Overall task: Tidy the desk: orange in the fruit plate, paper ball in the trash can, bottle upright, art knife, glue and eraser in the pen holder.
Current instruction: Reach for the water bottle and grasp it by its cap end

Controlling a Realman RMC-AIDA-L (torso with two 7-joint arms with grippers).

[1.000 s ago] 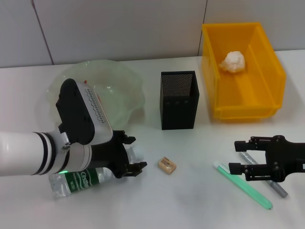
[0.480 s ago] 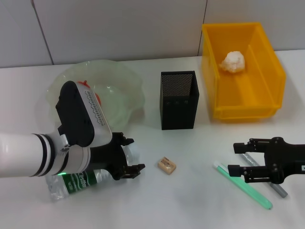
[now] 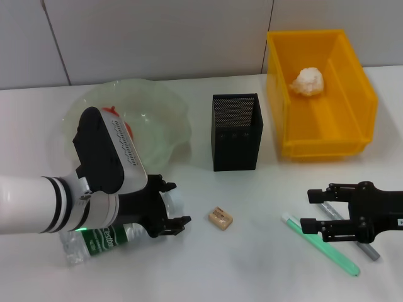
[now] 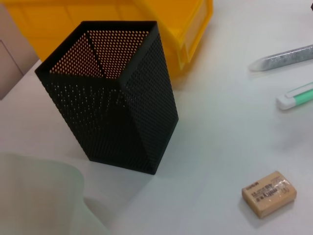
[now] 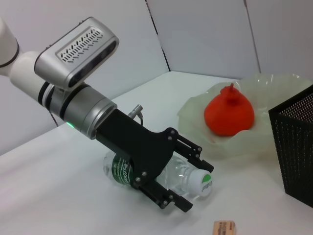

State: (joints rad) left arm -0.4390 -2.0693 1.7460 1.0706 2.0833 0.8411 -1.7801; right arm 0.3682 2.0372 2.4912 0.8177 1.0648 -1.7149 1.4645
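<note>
Bottle [image 3: 110, 236] lies on its side on the white table [image 3: 252, 270], near-left, white cap [image 5: 201, 181] pointing right toward the eraser [image 3: 220, 218]. Left gripper [image 3: 169, 206] is at the bottle's neck end, fingers spread wide to either side of the neck just behind the cap, one finger [image 5: 168, 199] low by the tabletop, the other [image 5: 193, 149] above; right wrist view shows gaps on both sides, so no grip on it. Orange [image 5: 229, 112] sits in the fruit plate [image 3: 167, 107], far-left, partly hidden behind the left arm in head view. Pen holder [image 3: 236, 131] stands upright mid-table, right of the plate, well apart from the bottle. Trash can [image 3: 327, 138] is far-right with the paper ball [image 3: 308, 81] inside near its far end. Eraser lies flat on the table, near side of the pen holder, between the two grippers, touching nothing. Right gripper [image 3: 308, 209] is near-right, low over the table, jaws wide apart, nothing between them, fingers pointing left. Just beside it lie a green-and-white pen-shaped item [image 3: 321, 245] and a grey pen-shaped one [image 3: 352, 236], both angled, the grey one partly under the gripper. Which is glue or art knife, cannot tell.
</note>
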